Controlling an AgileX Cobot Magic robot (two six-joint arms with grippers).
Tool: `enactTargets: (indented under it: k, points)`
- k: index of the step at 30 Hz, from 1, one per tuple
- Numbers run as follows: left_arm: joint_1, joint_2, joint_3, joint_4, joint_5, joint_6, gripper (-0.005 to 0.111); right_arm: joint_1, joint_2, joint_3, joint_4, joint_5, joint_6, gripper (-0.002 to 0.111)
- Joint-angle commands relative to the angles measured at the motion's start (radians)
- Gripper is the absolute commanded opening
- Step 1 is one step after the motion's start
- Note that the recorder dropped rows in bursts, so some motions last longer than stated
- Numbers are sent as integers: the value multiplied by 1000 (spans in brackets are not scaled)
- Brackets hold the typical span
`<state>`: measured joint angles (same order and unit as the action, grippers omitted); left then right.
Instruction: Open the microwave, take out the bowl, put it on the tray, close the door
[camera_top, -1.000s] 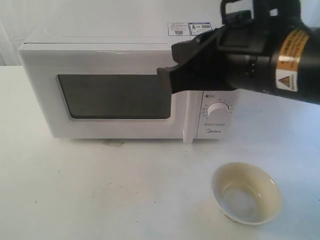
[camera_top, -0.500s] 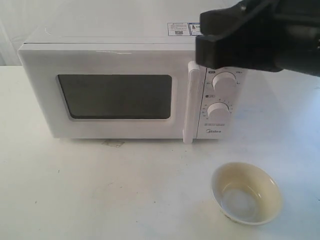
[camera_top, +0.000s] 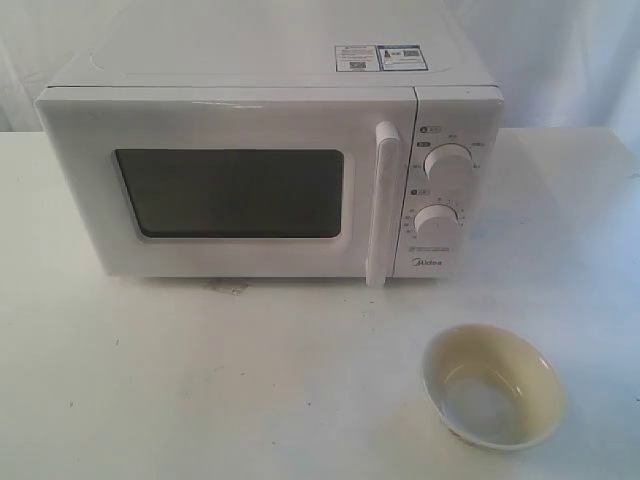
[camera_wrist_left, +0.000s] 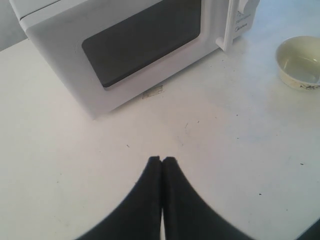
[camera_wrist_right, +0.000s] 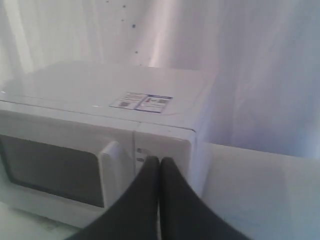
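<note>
the microwave is sitting toward the back of the white bench, facing the exterior camera. its door is lying shut, flush with the knob panel, and the dark window is showing nothing of the inside. the tall white handle is standing upright along the door's right edge, just beside the two round knobs, which are sitting one above the other. two stickers are lying flat on top of the case, toward its back right.

the bowl is resting upright on the bench, out in front of the microwave and off toward its knob side. it is lying well apart from the door and touching nothing else. its cream wall is curving down to a glossy whitish bottom, and nothing is showing inside it.

the left gripper is hovering over bare bench in front of the microwave, nearer the window end than the bowl. its two black fingers are pressing together with nothing between them.

the right gripper is hanging at about the height of the microwave's top, pointing toward the handle and knob panel. its fingers are likewise meeting tip to tip and holding nothing.
</note>
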<state>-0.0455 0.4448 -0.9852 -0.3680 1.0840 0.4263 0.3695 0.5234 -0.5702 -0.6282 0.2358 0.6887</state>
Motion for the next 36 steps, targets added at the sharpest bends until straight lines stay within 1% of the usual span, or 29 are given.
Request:
enactTargets:
  k: [1, 6, 9, 13, 16, 20, 22, 24, 30, 36]
  points:
    - [-3, -8, -5, -5, 7, -7, 0, -111, -188, 150, 0, -34, -11, 0]
    - [-3, -8, -5, -5, 7, -7, 0, -117, -319, 229, -67, 4, -15, 0]
    - [-3, -8, -5, -5, 7, -7, 0, -117, -348, 243, -135, 3, -15, 0]
    - [-3, -8, -5, -5, 7, -7, 0, -117, -358, 245, -147, 5, -17, 0]
    - [-3, -8, -5, -5, 7, -7, 0, -106, -359, 245, -67, 5, -135, 0]
    - [-3, -8, -5, -5, 7, -7, 0, -80, -364, 245, 203, 10, -492, 0]
    - [-3, -8, -5, -5, 7, -7, 0, -70, -378, 245, 290, 10, -613, 0]
    - [-3, -8, -5, -5, 7, -7, 0, -70, -394, 245, 347, 10, -689, 0]
    - [-3, -8, -5, -5, 7, -7, 0, -70, -456, 297, 397, 3, -689, 0]
    - [-3, -8, -5, -5, 7, -7, 0, -70, -523, 437, 418, 3, -689, 0]
